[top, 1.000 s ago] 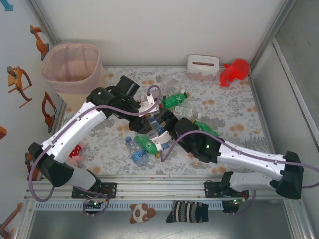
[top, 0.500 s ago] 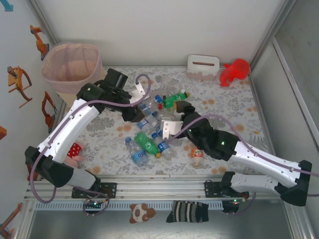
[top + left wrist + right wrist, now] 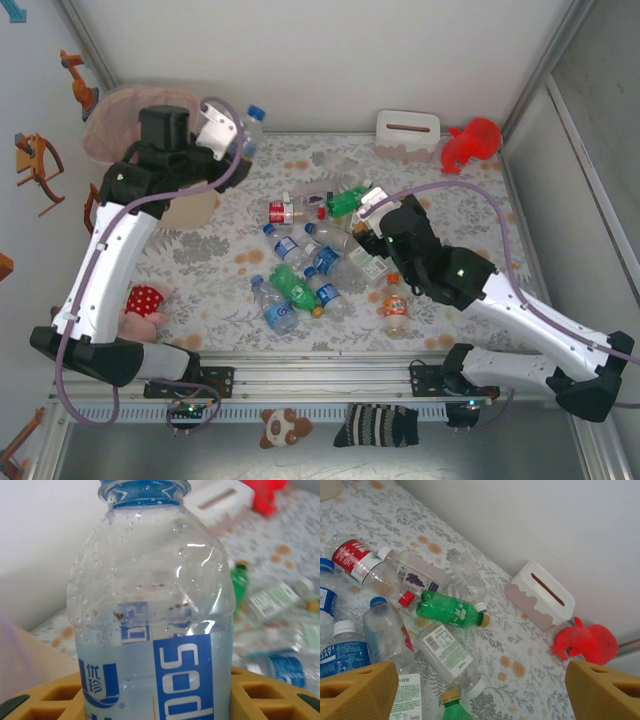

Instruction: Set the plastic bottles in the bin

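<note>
Note one clear blue-labelled bottle [image 3: 150, 630] upright, cap up, pinched low on its body by left hand [image 3: 238, 135]. Raised at upper left of the overhead frame, just right of the bin [image 3: 103, 108]; judged not yet over the opening. Cannot tell the bin's contents, with left arm [image 3: 120, 240] across the pink-lined rim. Log nothing confirmed as binned; one bottle in hand.

Find the rest lying loose at centre of the counter [image 3: 470, 230]:
- red-labelled bottle [image 3: 285, 212]
- green bottle [image 3: 347, 203]
- second green bottle [image 3: 290, 283]
- blue-labelled bottle [image 3: 272, 308]
- orange bottle [image 3: 396, 310], nearer the lower edge
- several more clear ones in among them

Log right hand [image 3: 480, 702] above that pile, fingers spread wide, gripping nothing. Disregard white tissue box [image 3: 407, 133] and red toy [image 3: 472, 143] at upper right.

Judge task early: most of the pile left to move.
</note>
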Controlling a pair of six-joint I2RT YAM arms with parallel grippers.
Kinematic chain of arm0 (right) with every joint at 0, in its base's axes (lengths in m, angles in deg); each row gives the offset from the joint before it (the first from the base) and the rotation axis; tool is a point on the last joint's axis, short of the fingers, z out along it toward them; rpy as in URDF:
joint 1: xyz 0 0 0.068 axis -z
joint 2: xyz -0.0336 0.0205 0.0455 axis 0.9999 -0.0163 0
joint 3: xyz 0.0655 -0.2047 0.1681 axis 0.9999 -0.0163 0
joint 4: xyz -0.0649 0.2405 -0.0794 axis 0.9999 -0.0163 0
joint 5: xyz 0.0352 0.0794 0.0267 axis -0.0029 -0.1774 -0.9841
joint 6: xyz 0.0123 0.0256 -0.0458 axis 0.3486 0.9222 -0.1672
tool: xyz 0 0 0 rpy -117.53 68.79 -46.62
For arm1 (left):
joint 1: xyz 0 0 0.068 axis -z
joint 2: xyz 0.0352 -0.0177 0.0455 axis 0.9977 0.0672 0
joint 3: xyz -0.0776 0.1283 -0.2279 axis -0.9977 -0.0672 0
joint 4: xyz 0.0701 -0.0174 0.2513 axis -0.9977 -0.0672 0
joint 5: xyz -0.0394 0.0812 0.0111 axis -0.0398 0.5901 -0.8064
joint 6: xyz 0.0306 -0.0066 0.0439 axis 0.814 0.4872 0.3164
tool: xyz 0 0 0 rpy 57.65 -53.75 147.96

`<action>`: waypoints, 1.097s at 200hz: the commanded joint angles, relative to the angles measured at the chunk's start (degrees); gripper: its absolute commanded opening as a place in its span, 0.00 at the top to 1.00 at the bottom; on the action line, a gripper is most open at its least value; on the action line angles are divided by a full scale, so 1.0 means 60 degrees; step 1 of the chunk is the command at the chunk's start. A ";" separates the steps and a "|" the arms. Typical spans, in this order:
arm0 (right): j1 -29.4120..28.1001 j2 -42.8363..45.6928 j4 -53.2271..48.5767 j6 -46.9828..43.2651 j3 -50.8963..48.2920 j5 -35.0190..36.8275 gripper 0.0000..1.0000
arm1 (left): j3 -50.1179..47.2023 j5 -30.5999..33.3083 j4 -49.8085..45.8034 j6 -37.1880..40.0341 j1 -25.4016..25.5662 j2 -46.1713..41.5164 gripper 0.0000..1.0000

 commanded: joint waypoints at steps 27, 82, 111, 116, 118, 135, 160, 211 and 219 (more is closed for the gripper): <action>0.0067 0.0206 -0.0811 0.1045 0.0400 0.0398 0.15 | 0.1547 -0.0400 0.0598 -0.0711 -0.1695 0.0868 0.49; 0.0067 0.0328 -0.0957 0.1092 0.0307 0.0553 0.15 | 0.2698 -0.0769 0.0533 -0.1935 -0.3514 0.2225 0.50; 0.0071 0.0316 -0.0963 0.0991 0.0322 0.0573 0.15 | 0.3079 -0.0955 0.0286 -0.2229 -0.4132 0.2936 0.51; 0.0067 0.0302 -0.0978 0.0990 0.0341 0.0586 0.15 | 0.3112 -0.0958 0.0239 -0.2235 -0.4199 0.3056 0.51; 0.0074 0.0294 -0.0980 0.0987 0.0348 0.0578 0.15 | 0.3117 -0.0936 0.0216 -0.2226 -0.4217 0.3087 0.51; 0.0068 0.0243 -0.1005 0.0925 0.0367 0.0547 0.15 | 0.3098 -0.0834 0.0086 -0.2100 -0.4347 0.3451 0.52; 0.0067 0.0057 -0.1063 0.0866 0.0402 0.0612 0.16 | 0.2940 -0.0745 -0.0073 -0.1854 -0.4375 0.3899 0.53; 0.0066 -0.0237 -0.1158 0.0831 0.0571 0.0568 0.19 | 0.2664 -0.1045 -0.0647 -0.1564 -0.4447 0.4943 0.54; 0.0066 -0.0257 -0.1181 0.0831 0.0604 0.0588 0.19 | 0.2674 -0.1097 -0.0756 -0.1542 -0.4476 0.5119 0.54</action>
